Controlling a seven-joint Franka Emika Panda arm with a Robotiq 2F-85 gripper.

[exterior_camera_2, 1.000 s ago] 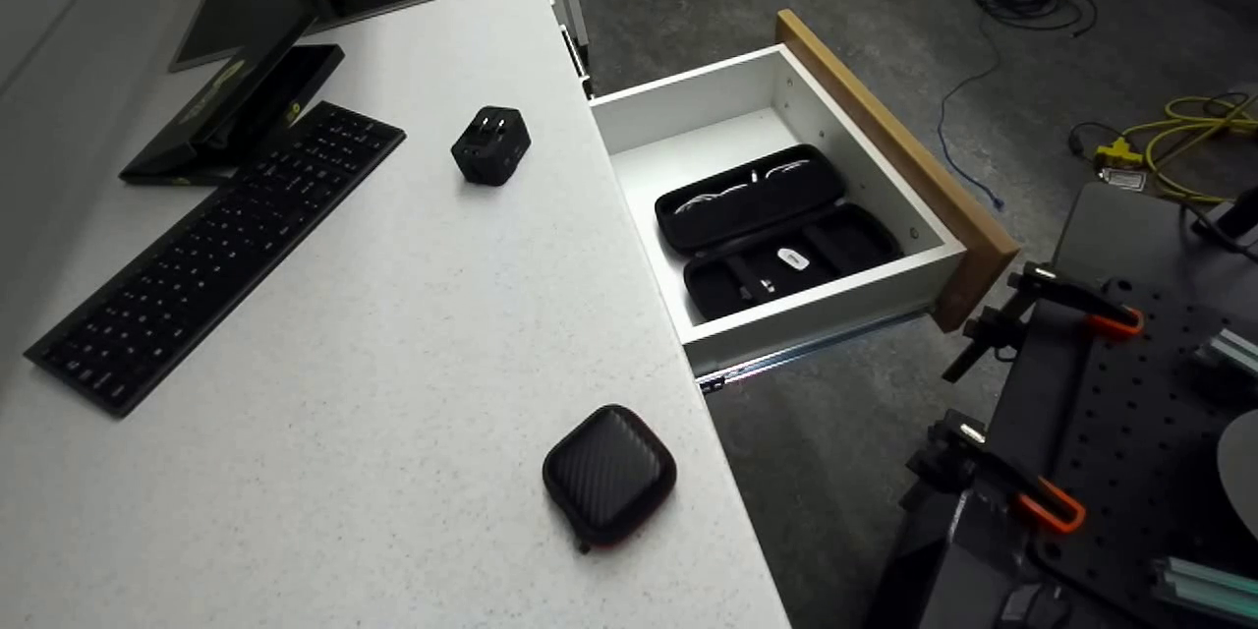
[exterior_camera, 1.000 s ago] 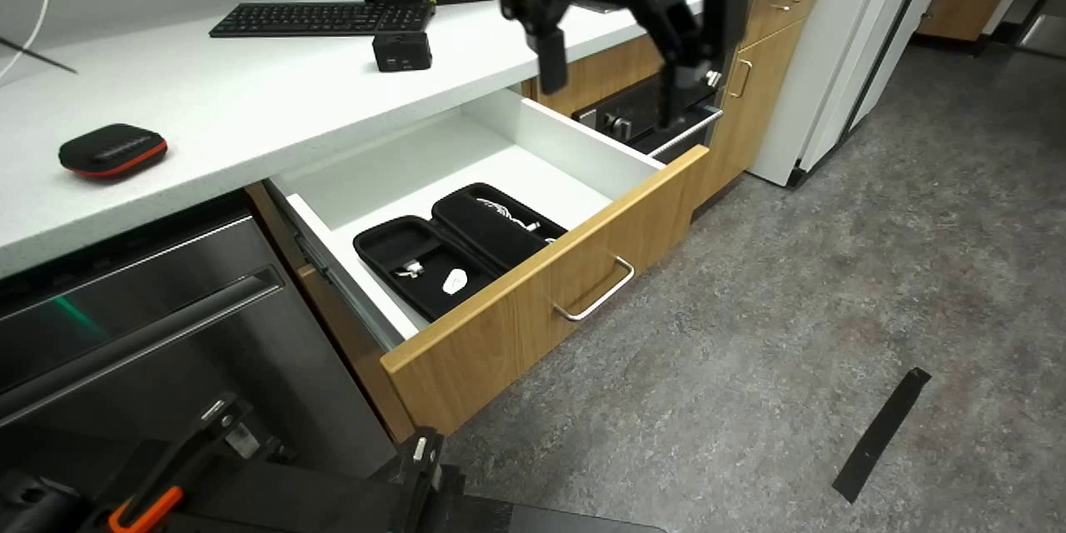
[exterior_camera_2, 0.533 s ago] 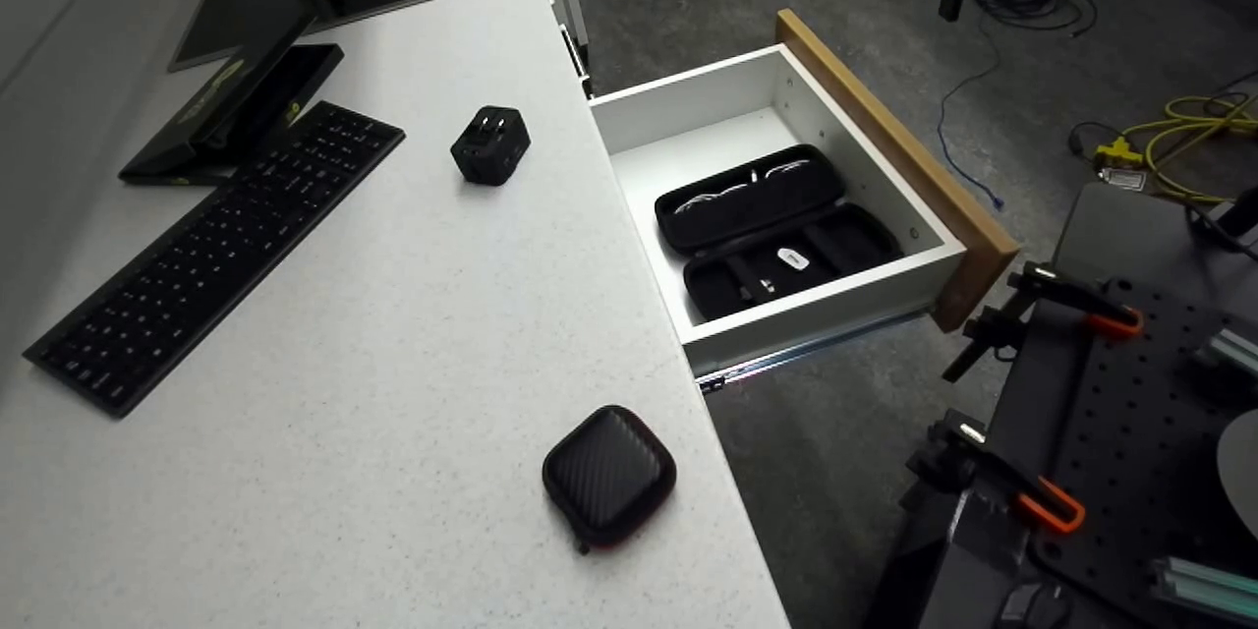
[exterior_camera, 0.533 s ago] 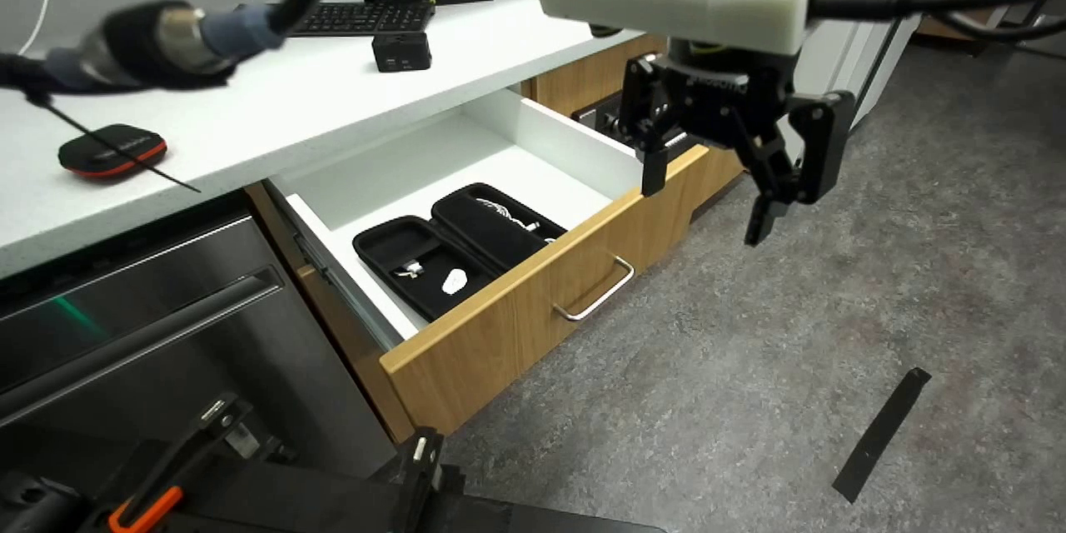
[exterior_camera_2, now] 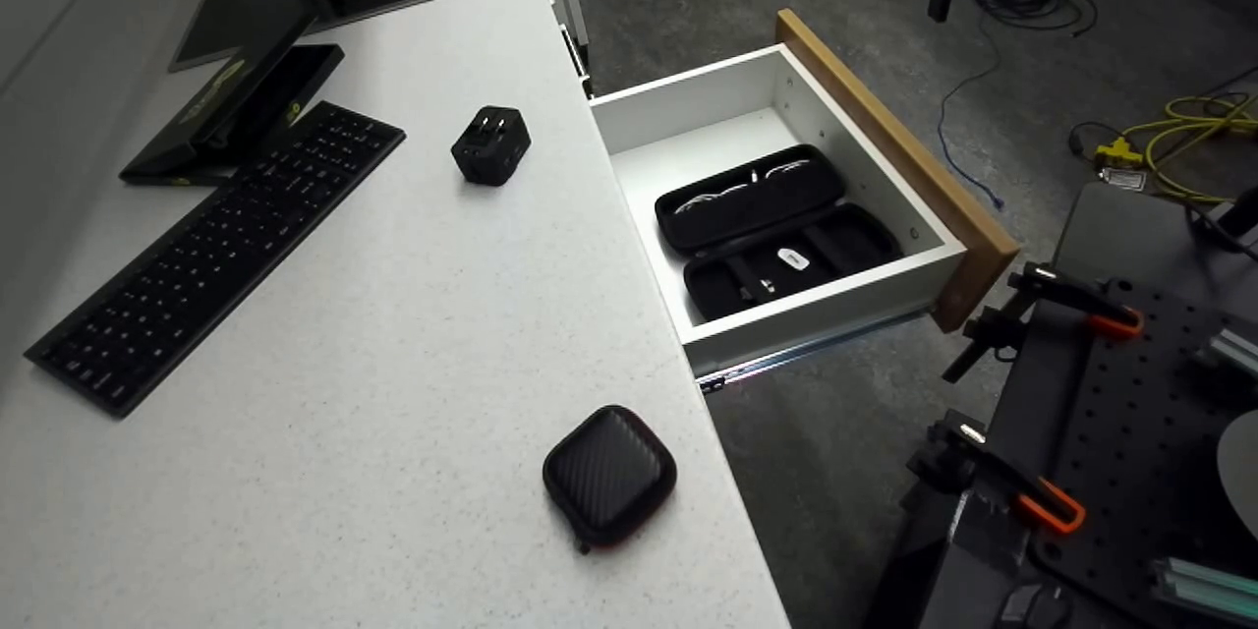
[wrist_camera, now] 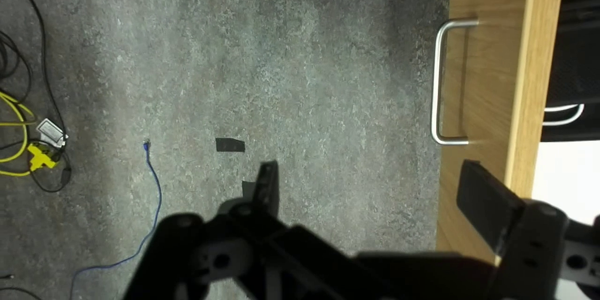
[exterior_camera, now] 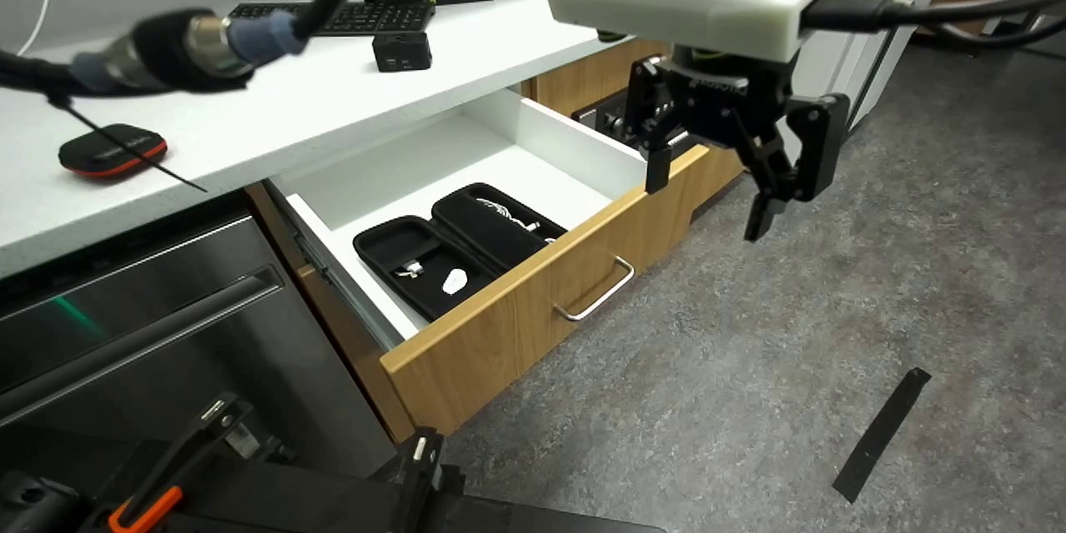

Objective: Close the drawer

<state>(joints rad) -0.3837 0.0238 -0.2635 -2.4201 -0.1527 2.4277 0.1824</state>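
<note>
Oak fronts the drawer [exterior_camera: 508,333], which juts well out from under the worktop [exterior_camera_2: 423,364], so the closing, I judge, is yet to be done. Near it the end effector [exterior_camera: 708,196] hangs high, fingers [exterior_camera: 657,171] spread wide, nothing between them. In the wrist view the drawer-side finger overlaps the front's top edge [wrist_camera: 534,79]; from where I stand I can't tell whether it is over it. Lowered there, it could catch that edge or drop inside, and the push would fail. It also sits past the handle [wrist_camera: 437,84], towards the drawer's far end; shoving so far off centre could skew the drawer and bind its runner [exterior_camera_2: 816,348]. Coming nearer the middle, spread fingers might hook the handle. Too brisk a push could slide the open case [exterior_camera_2: 776,206] and tip out its loose bits [exterior_camera: 455,281].
</note>
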